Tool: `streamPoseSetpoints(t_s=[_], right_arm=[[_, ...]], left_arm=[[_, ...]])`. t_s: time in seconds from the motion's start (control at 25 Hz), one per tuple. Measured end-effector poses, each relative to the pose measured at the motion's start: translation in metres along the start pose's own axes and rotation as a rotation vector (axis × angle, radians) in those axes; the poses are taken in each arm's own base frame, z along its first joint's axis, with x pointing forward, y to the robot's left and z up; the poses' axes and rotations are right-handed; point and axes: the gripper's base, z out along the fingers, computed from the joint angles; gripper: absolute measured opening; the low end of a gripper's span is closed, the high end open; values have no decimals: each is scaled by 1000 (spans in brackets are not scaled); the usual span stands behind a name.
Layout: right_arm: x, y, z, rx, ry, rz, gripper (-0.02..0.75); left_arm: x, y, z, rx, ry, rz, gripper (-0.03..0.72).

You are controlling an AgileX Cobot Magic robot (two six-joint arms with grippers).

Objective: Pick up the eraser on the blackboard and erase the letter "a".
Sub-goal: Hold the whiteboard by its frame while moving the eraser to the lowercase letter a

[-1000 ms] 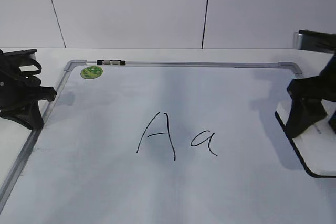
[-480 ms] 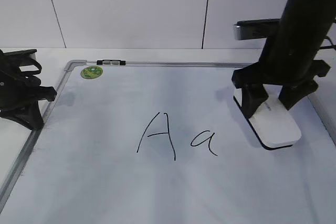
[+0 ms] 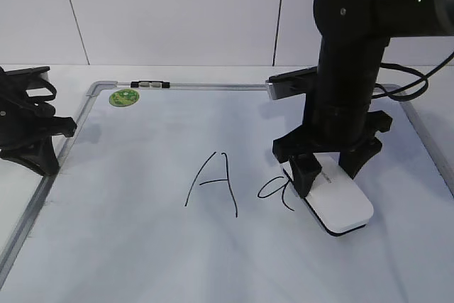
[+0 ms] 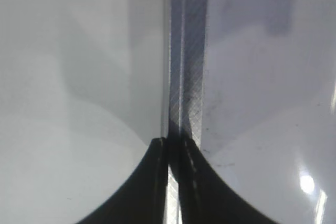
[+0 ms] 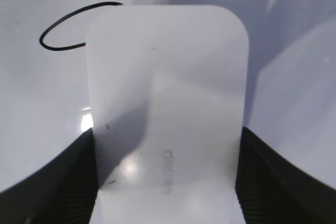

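The white eraser (image 3: 342, 205) with a black base lies flat on the blackboard (image 3: 142, 246), held between the jaws of my right gripper (image 3: 330, 174). Its left end is at the right side of the letter "a" (image 3: 269, 188); the loop and the right tail of the letter both show. In the right wrist view the eraser (image 5: 168, 87) fills the space between the fingers (image 5: 68, 177), and the loop of the "a" (image 5: 58, 30) curves out at its far left corner. My left gripper (image 3: 51, 161) rests shut over the board's left frame (image 4: 189, 77).
A capital "A" (image 3: 213, 182) is drawn just left of the "a". A round green sticker (image 3: 124, 97) sits at the board's far left corner, and a small black and silver piece (image 3: 150, 84) lies on the top frame. A white wall stands behind.
My right arm has carried the eraser leftward across the board from its right edge to the right side of the "a". The left arm has not moved.
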Motion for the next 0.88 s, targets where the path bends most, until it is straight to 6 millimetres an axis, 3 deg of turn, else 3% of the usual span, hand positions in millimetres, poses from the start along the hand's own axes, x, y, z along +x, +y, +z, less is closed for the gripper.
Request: streamPoseSetpoints(t_s=[0.48, 0.88], right_arm=[[-7, 2, 5, -7, -45, 1, 541], [-14, 3, 24, -9, -19, 2, 541]], left_arm=[[0, 0, 0, 0, 0, 0, 25], [0, 0, 0, 0, 0, 0, 25]])
